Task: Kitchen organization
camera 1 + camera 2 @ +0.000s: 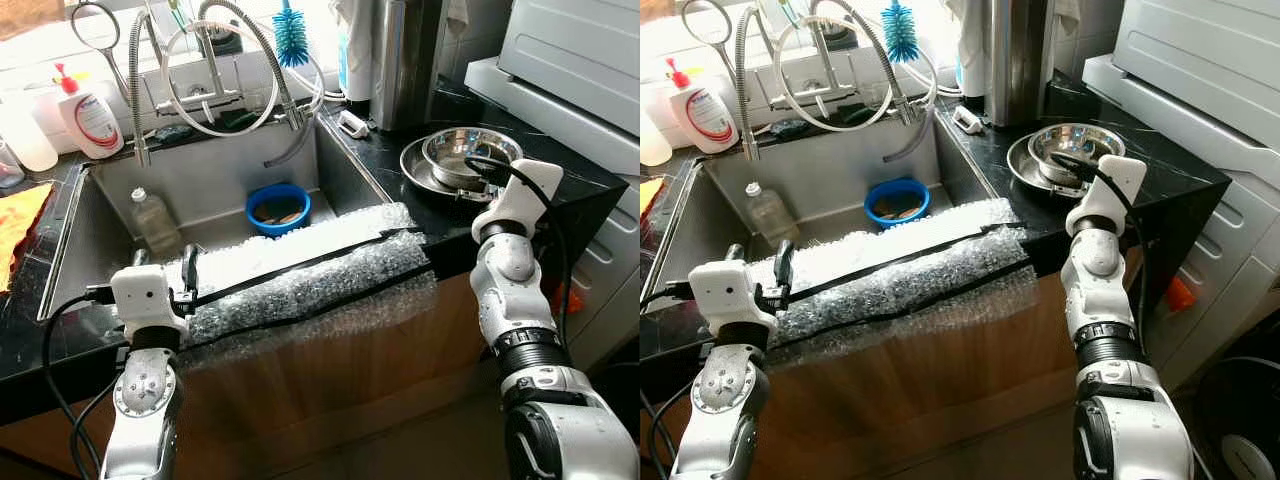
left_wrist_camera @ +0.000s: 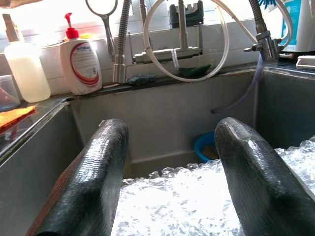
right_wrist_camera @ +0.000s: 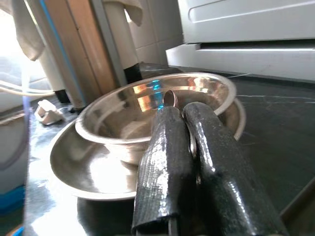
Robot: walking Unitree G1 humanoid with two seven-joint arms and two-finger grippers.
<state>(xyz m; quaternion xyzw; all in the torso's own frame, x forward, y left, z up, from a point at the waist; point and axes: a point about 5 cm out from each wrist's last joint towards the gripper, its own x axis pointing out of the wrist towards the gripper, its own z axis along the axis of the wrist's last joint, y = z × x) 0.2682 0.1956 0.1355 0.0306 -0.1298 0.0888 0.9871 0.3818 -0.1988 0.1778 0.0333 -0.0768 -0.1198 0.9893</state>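
A sheet of bubble wrap (image 1: pixel 300 270) with black strips lies over the front rim of the steel sink (image 1: pixel 215 165). My left gripper (image 2: pixel 172 128) is open at its left end, one finger on each side above the wrap. My right gripper (image 3: pixel 184 105) is shut on a thin metal utensil whose rounded tip pokes out between the fingers. It points at a small steel bowl (image 1: pixel 470 150), which is nested in a wider steel dish (image 1: pixel 418 172) on the black counter right of the sink.
In the sink are a blue bowl (image 1: pixel 277 207) and a plastic bottle (image 1: pixel 152 220). A soap pump bottle (image 1: pixel 90 115), hoses and a blue brush (image 1: pixel 290 35) line the back. An orange cloth (image 1: pixel 20 215) lies far left. A white appliance (image 1: pixel 580 50) stands to the right.
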